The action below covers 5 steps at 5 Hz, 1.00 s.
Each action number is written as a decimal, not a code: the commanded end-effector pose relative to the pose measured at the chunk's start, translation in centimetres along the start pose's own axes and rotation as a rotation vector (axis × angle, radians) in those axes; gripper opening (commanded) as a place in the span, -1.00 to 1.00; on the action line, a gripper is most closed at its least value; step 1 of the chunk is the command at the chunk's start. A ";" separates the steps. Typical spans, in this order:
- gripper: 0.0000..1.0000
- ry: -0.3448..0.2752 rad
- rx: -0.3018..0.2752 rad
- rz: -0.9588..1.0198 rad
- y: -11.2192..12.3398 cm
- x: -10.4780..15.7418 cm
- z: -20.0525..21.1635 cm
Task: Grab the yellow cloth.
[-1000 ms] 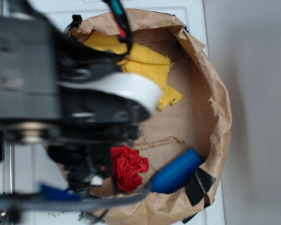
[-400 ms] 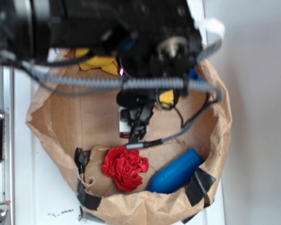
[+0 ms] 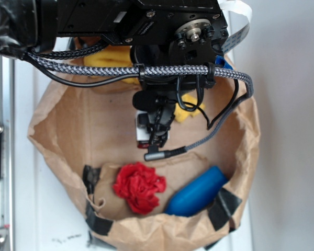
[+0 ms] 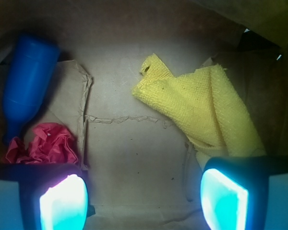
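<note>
Inside the brown paper basin (image 3: 240, 157), the yellow cloth (image 4: 209, 108) lies near the far wall; from the exterior view the arm hides most of it. Above the floor hangs the gripper (image 4: 144, 196), spread wide and holding nothing, its right fingertip (image 4: 225, 196) overlapping the cloth's edge, though contact is unclear.

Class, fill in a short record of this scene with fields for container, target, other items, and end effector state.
container: crumpled brown paper bag, patched with black tape
target: bright-yellow fleecy cloth, lying on the bag floor, not gripped
other items: red ruffled wad; blue plastic cylinder beside it
end effector: open, fingers wide apart above the floor, holding nothing
</note>
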<state>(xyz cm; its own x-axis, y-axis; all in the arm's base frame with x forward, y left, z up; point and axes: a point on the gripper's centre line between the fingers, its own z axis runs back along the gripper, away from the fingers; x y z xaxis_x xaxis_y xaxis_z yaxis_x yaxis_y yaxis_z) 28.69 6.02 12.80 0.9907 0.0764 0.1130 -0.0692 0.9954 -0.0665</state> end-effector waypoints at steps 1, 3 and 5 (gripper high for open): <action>1.00 -0.058 0.012 0.007 0.3 0.7 1.6; 1.00 -0.047 0.074 -0.007 -0.6 2.9 -3.1; 1.00 -0.073 0.136 -0.014 -0.7 3.2 -4.7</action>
<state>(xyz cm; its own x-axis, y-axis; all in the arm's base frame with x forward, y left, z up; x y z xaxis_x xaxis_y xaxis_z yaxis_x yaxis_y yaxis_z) 32.20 5.17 7.41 0.9867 0.0691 0.1472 -0.0785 0.9952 0.0589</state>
